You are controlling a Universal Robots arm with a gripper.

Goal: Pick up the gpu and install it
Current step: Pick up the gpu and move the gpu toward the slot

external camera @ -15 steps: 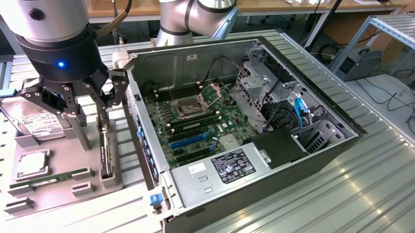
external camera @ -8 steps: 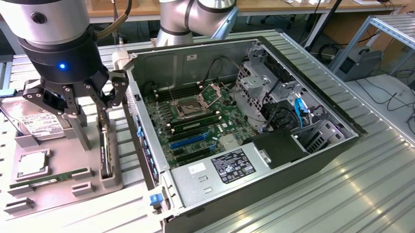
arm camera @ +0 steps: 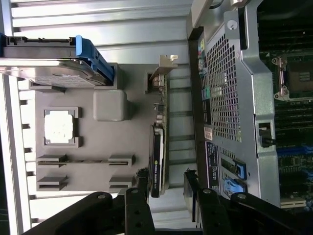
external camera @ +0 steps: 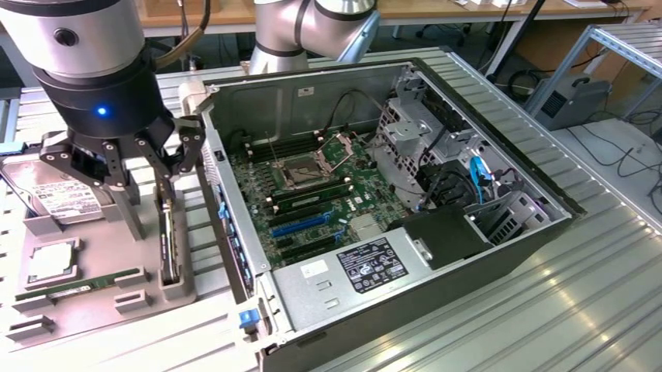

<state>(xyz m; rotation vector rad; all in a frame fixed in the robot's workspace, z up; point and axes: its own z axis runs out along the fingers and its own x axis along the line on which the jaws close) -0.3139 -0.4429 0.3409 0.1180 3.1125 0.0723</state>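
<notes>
The gpu (arm camera: 159, 156) stands on edge in the grey holder (arm camera: 98, 142) beside the case (arm camera: 230, 98), its long axis running between the fingers of the spread hand (arm camera: 165, 180) directly above it.

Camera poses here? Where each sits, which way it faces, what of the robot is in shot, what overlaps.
Exterior: off the arm, high up, looking down on the open case and, at the exterior view's left, the tray; shows the arm and the gripper, jaws open, above the tray.
Wrist: on the wrist, looking down past the jaws at the gpu, which stands on edge in the tray; jaw tips flank it.
Shared: gpu, tray, hard drive, case.
</notes>
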